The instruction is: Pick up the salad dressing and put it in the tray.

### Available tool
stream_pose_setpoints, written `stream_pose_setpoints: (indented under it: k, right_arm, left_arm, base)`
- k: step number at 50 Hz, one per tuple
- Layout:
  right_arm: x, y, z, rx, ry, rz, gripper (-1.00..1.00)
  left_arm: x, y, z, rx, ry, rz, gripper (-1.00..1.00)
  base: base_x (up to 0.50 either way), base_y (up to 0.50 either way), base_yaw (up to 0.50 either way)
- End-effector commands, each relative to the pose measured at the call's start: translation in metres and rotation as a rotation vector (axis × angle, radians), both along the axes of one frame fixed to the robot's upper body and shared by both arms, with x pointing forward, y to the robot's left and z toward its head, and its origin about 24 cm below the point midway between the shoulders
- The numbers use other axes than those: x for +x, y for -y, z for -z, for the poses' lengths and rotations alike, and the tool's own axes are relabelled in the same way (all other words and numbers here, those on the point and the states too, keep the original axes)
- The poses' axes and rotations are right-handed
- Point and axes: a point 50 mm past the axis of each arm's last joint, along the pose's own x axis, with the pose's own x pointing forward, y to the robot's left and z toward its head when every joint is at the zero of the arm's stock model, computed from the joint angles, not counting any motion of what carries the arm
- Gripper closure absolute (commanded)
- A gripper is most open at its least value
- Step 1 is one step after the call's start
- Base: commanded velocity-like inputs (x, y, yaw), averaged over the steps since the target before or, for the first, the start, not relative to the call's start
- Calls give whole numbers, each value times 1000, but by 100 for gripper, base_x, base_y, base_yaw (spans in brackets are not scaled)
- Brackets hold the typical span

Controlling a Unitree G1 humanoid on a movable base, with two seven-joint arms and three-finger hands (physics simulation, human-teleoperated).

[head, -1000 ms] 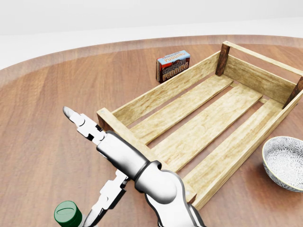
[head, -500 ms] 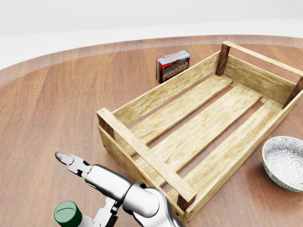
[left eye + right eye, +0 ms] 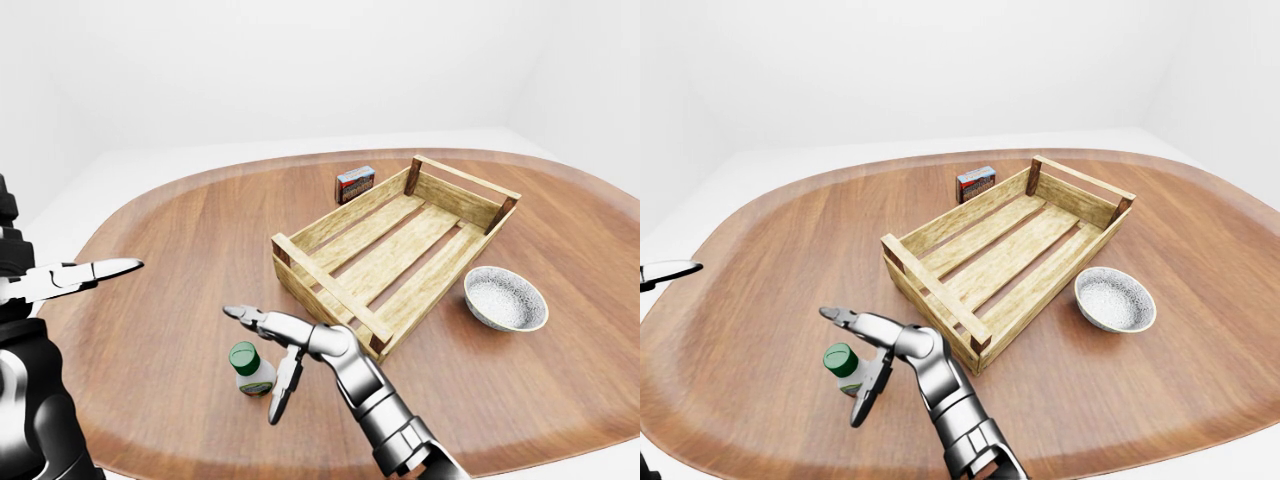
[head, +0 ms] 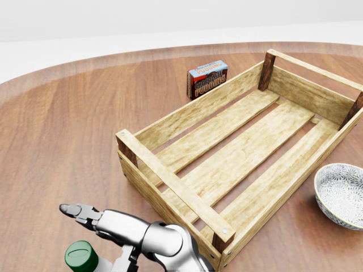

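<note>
The small white salad dressing bottle with a green screw cap (image 3: 250,369) stands upright on the oval brown wooden bench (image 3: 180,250), near the bench's 7 o'clock edge in the left-eye view. Its long axis is vertical, cap at the top.

The right hand (image 3: 268,352) is the nearer one by far. It reaches in from the bottom of the view with its three fingers spread wide: one finger (image 3: 243,314) points toward 10 o'clock above the cap, and another hangs down toward 6 o'clock just beside the bottle's right flank. From the palm the bottle lies at about 8 o'clock, close in, standing within the open spread of the fingers. Nothing is gripped; whether any finger touches the bottle I cannot tell.

The left hand (image 3: 75,277) sits well apart at the left edge, at 9 o'clock from the bottle, fingers extended and empty.

The pale slatted wooden tray with dark corner posts (image 3: 300,258) lies at about 1 o'clock from the bottle, its near short end close to the right forearm. A small chocolate pudding box (image 4: 207,78) stands just beyond the tray's far long side, and a patterned grey-white ceramic bowl (image 3: 505,298) rests beside the tray at 3 o'clock.

The grasp looks about to begin: the fingers need to close sideways round the upright body below the cap.
</note>
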Motion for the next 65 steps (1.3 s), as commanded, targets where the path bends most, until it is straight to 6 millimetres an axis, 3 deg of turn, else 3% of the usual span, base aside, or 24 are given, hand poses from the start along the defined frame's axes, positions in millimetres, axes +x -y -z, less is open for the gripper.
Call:
stream_pose_setpoints:
  k: [1, 14, 55, 56, 65]
  right_arm:
    - [16, 2, 8, -58, -58, -1, -100]
    - [30, -7, 17, -131, -91, -54, -100]
    - [20, -26, 27, -196, -201, -142, -100]
    - [20, -26, 27, -193, -202, -140, 100]
    - [20, -27, 26, -178, -182, -144, 100]
  left_arm:
    - [1, 0, 2, 0, -8, 2, -100]
    - [1, 1, 2, -1, -11, 4, -100]
    - [-5, -2, -7, 14, 31, -6, -100]
    - [-6, -3, -8, 14, 32, -8, -100]
    - [-6, -4, -4, 5, 19, -6, -100]
  base:
    - [0, 0, 0]
    - [0, 0, 0]
    - [0, 0, 0]
    - [0, 0, 0]
    - [0, 0, 0]
